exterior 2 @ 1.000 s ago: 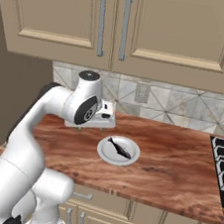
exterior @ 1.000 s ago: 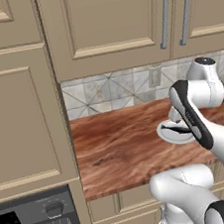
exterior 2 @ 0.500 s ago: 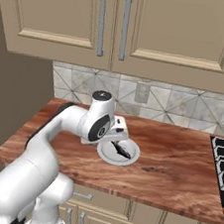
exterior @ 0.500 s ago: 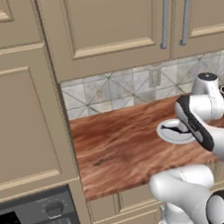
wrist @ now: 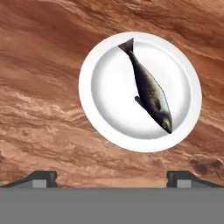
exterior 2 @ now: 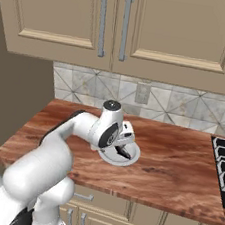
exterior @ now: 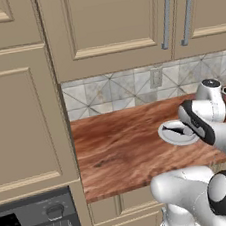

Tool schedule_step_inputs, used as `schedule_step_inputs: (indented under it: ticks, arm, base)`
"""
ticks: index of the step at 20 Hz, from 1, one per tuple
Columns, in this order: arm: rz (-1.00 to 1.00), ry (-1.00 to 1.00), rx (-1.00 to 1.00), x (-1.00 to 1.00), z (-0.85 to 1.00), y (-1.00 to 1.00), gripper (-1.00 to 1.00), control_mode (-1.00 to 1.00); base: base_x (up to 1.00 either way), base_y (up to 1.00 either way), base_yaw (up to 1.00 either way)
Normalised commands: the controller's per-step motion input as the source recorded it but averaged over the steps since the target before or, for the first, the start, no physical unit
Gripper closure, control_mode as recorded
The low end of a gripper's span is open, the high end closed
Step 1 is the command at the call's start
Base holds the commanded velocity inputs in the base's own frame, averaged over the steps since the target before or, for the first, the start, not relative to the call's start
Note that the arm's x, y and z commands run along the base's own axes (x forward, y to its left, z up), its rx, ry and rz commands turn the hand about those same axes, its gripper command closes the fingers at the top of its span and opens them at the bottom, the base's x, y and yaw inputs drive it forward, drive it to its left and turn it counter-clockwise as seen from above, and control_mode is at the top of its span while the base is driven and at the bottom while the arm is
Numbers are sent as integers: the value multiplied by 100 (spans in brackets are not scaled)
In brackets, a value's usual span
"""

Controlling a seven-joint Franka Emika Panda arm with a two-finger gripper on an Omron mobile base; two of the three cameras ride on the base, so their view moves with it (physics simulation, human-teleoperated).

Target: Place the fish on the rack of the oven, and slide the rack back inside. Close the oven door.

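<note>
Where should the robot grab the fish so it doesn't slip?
Probably across the thick middle of the fish, coming straight down from above. It lies flat on the white plate on the wooden counter, long and narrow, tapering to a thin tail, so the open gripper should likely straddle its narrow width, not its length.

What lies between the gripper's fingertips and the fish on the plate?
Nothing: in the hand view the open gripper hangs above the fish, with only air, bare wooden counter and the white plate under it.
</note>
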Motion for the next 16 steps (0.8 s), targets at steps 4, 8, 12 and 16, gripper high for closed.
schedule_step_inputs:
  ticks: [4,8,12,16]
  arm:
    - [17,1,0,51,-16,-8,-100,-100]
    - [20,0,0,55,-25,-2,-100,-100]
    - [18,2,0,46,-30,-2,-100,-100]
    - [12,6,0,27,-29,-15,-100,-100]
  base:
    - [0,0,0]
    - [0,0,0]
    - [0,0,0]
    - [0,0,0]
